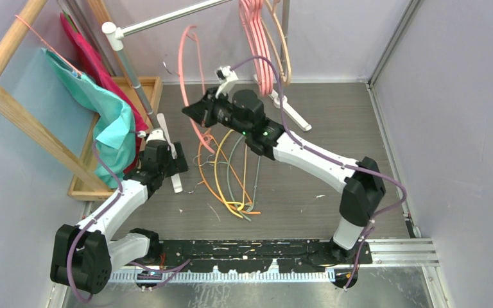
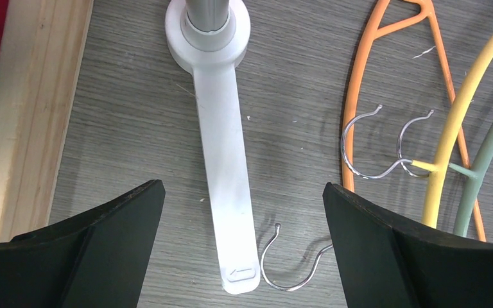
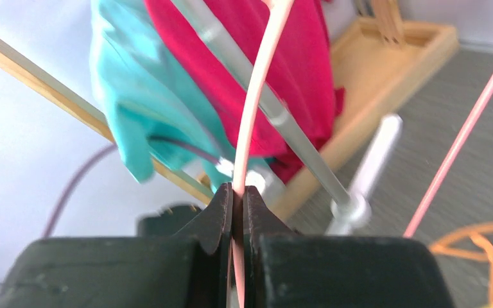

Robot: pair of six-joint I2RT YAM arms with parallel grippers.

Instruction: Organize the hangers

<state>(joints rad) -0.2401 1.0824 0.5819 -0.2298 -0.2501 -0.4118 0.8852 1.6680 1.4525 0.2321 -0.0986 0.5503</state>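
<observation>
My right gripper (image 1: 187, 110) is raised above the table and shut on a thin pink hanger (image 1: 183, 61), which curves up from its jaws; in the right wrist view the gripper (image 3: 238, 192) pinches the thin pink rod (image 3: 257, 96). Thick pink hangers (image 1: 254, 38) and a beige one (image 1: 284, 45) hang on the rail at the back. Thin orange (image 1: 213, 176), yellow (image 1: 219, 160) and grey-green (image 1: 230, 173) hangers lie piled on the table. My left gripper (image 2: 244, 256) is open and empty above the stand's white foot (image 2: 224, 160), with a metal hook (image 2: 289, 266) between its jaws. The orange (image 2: 358, 96), yellow (image 2: 463, 109) and grey-green (image 2: 491, 151) hangers lie to its right.
A silver rail (image 1: 167, 19) with a white end cap (image 1: 109, 27) crosses the back. A wooden frame (image 1: 19, 112) at the left carries teal cloth (image 1: 112, 115) and red cloth (image 1: 86, 54). The stand's other white foot (image 1: 292, 112) lies behind the right arm.
</observation>
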